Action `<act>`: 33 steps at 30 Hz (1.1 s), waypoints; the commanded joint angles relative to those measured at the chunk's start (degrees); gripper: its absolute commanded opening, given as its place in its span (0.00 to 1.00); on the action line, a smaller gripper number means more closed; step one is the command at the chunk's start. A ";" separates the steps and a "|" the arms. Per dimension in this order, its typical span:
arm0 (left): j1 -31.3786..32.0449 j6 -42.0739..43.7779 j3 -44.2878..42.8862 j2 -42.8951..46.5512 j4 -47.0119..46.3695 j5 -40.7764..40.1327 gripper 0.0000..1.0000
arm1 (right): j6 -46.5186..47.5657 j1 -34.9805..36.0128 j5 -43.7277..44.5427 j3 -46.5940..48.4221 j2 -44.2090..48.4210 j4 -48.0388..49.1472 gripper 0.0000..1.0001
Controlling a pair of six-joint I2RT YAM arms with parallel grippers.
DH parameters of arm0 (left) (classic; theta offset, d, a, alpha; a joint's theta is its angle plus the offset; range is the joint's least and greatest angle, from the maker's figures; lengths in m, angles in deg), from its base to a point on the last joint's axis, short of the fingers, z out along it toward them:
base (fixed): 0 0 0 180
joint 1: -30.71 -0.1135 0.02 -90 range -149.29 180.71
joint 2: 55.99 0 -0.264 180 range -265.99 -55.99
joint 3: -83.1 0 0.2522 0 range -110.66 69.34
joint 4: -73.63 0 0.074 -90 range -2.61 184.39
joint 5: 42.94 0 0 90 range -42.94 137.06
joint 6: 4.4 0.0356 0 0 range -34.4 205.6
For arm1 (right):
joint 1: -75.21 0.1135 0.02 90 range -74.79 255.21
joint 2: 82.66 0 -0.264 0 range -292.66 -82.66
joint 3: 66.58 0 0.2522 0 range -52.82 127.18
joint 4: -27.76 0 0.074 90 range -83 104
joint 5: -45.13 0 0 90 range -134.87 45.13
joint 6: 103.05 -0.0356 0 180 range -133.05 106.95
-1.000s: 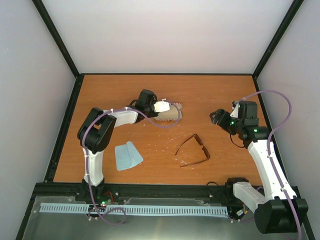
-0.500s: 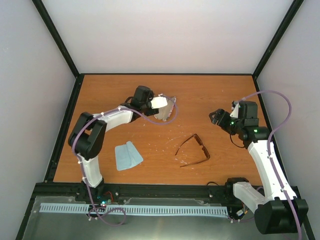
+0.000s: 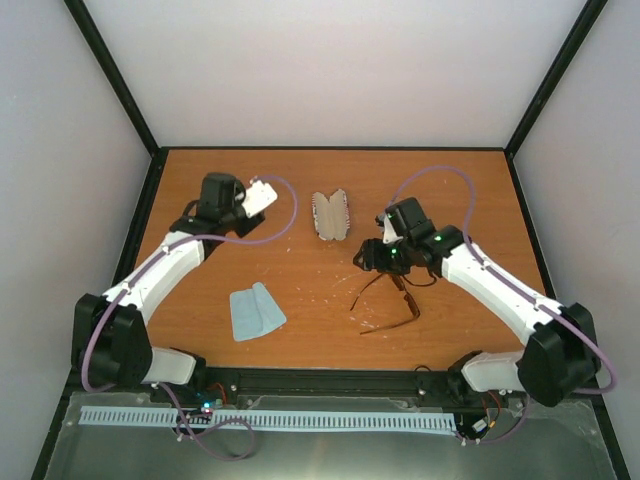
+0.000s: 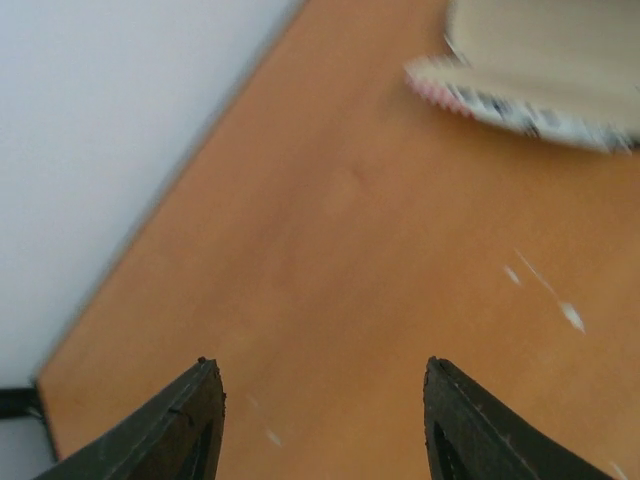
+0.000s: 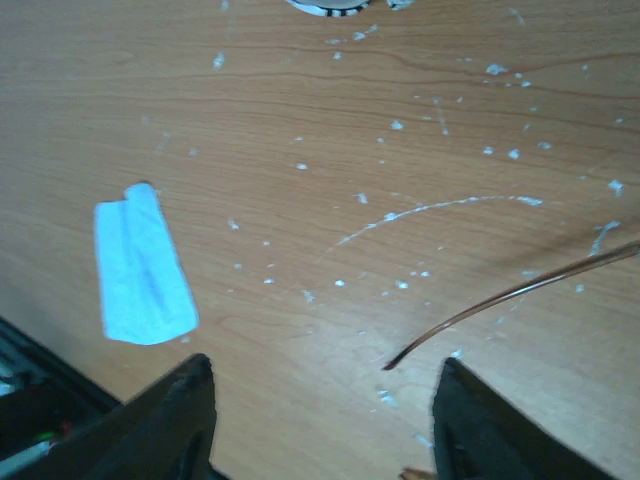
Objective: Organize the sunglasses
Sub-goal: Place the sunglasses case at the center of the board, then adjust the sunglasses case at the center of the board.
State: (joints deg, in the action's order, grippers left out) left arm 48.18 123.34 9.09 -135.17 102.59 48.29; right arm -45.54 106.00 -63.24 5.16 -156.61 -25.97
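The left gripper [image 3: 262,195] has drawn back leftward off the case [image 3: 330,214], and the right gripper [image 3: 368,258] has swung in from the right edge. The left fingers [image 4: 190,420] stand apart over bare table [image 3: 300,180], holding nothing. The cloth [image 3: 256,311] lies near the front edge. The case lies open mid-table. The right fingers [image 5: 180,410] are also apart and empty, over one temple tip of the sunglasses [image 3: 408,300], which rest unfolded on the table, right of centre.

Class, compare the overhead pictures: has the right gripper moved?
Yes. The right gripper swung left, away from the right edge of the table, toward the sunglasses.
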 commanded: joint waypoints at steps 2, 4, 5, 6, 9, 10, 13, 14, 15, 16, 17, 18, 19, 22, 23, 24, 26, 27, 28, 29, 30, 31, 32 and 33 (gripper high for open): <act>-0.24 -2.37 6.83 2.66 6.64 -0.19 0.54 | -1.73 1.23 6.08 2.09 -5.41 3.54 0.44; -0.25 -3.13 7.24 2.20 7.09 0.21 0.53 | -0.18 1.20 4.45 6.38 -10.95 4.66 0.33; -0.39 -3.40 7.62 1.92 6.68 0.14 0.53 | 0.46 1.42 3.58 9.23 -14.37 4.00 0.29; -0.62 -3.47 8.04 1.59 6.07 0.09 0.52 | 1.48 1.91 3.16 12.16 -17.31 3.42 0.28; -1.76 -3.63 8.20 0.40 4.16 0.21 0.51 | 3.68 3.43 6.04 20.60 -24.90 1.75 0.24; -2.32 -3.86 7.79 -0.18 4.02 0.25 0.51 | 3.70 3.48 8.48 23.47 -27.27 -0.44 0.19; -4.47 -5.12 6.31 -1.58 3.95 1.56 0.51 | 2.24 2.73 18.64 29.63 -33.11 -5.41 0.13; -5.15 -5.58 5.79 -1.85 4.08 2.10 0.51 | 1.64 1.95 19.60 30.19 -34.13 -5.55 0.12; -5.62 -5.81 5.54 -2.00 4.19 2.56 0.51 | 0.42 1.19 19.95 30.18 -34.80 -5.34 0.12; -6.03 -5.99 5.34 -1.97 3.98 2.77 0.51 | -0.30 0.45 20.34 29.84 -35.15 -4.62 0.12; -6.42 -6.16 5.39 -1.95 3.73 2.92 0.51 | -0.90 -0.11 20.76 29.33 -35.31 -3.81 0.11; -6.70 -6.25 5.26 -1.90 3.57 3.02 0.51 | -1.66 -0.59 21.38 29.10 -35.64 -3.72 0.11; -7.00 -6.30 5.31 -1.84 3.36 3.14 0.51 | -1.76 -1.11 21.52 28.96 -35.84 -3.50 0.10; -7.81 -7.00 5.19 -1.93 3.11 3.51 0.51 | -2.36 -2.53 22.55 28.84 -37.17 -2.87 0.09; -8.00 -7.24 5.14 -2.07 3.02 3.67 0.51 | -2.51 -3.39 22.11 29.19 -38.07 -2.62 0.08; -8.13 -7.36 5.22 -2.18 2.92 3.76 0.51 | -2.60 -4.06 20.84 29.77 -39.22 -2.35 0.07; -8.24 -7.43 5.27 -2.56 2.59 3.88 0.51 | -1.83 -4.70 18.17 32.17 -42.60 -1.66 0.05; -8.32 -7.46 5.31 -2.80 2.36 3.87 0.51 | -1.32 -4.72 17.09 34.27 -44.54 -2.03 0.05; -8.45 -7.39 5.29 -3.15 2.11 3.91 0.51 | -0.85 -4.70 16.00 36.85 -46.63 -3.03 0.05; -8.57 -7.37 5.30 -3.43 1.91 4.08 0.51 | -0.42 -4.71 14.78 39.13 -48.63 -3.88 0.05; -8.68 -7.29 5.25 -3.69 1.64 4.19 0.51 | -0.09 -4.68 13.77 41.21 -50.45 -4.43 0.04; -8.75 -7.28 5.11 -4.10 1.49 4.21 0.51 | 0.07 -4.68 12.79 42.86 -51.85 -4.70 0.04; -8.89 -7.31 4.95 -4.30 1.42 4.33 0.51 | 0.34 -4.68 11.87 44.22 -53.13 -5.07 0.04; -8.99 -7.27 4.76 -4.57 1.32 4.53 0.51 | 0.40 -4.68 11.45 45.40 -54.50 -5.72 0.04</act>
State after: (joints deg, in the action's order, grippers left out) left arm 40.10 116.98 16.42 -138.47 105.63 51.57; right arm -46.28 100.93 -48.01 45.59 -207.52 -29.33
